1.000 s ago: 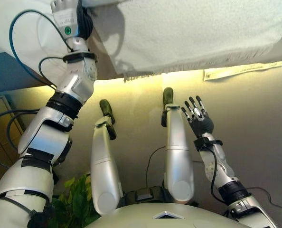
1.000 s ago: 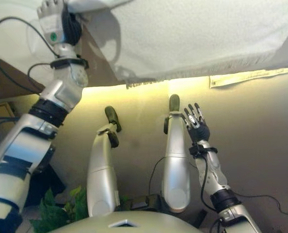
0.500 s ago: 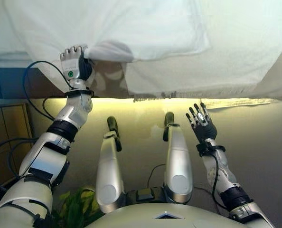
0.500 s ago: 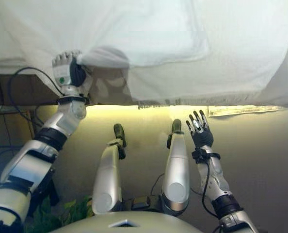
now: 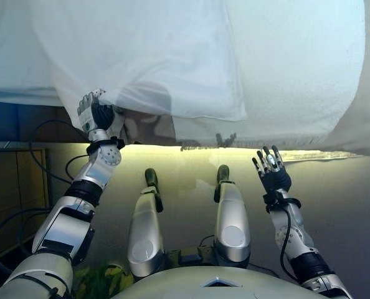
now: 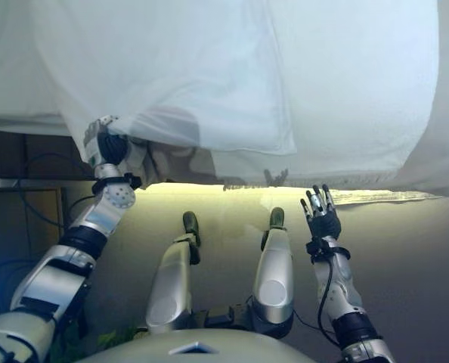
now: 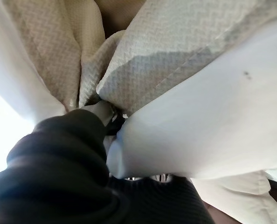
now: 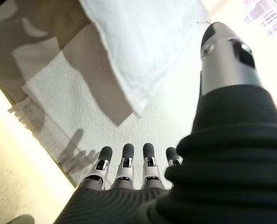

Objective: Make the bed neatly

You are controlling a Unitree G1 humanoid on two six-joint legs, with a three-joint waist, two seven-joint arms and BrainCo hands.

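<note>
A smooth white cover [image 5: 172, 56] lies over a textured cream blanket [image 5: 297, 93] on the bed, and both hang over the near edge. My left hand [image 5: 96, 115] is at the bed's near left edge. It is shut on a bunch of the white cover [image 7: 208, 135] and the textured blanket [image 7: 176, 46]. My right hand [image 5: 271, 171] is open just below the bed's near edge on the right, touching nothing. Its straight fingers [image 8: 124, 163] point at the blanket's fringed hem [image 8: 40, 126].
The dark bed frame [image 5: 23, 121] shows under the cover at the left. A wooden cabinet [image 5: 10, 187] stands at the far left and a green plant [image 5: 101, 283] is low on the left. Beige floor [image 5: 347, 212] lies below the bed edge.
The view has tilted up onto the bed. My left hand has kept hold of the cloth and moved up at the bed's near edge. My right hand has stayed open.
</note>
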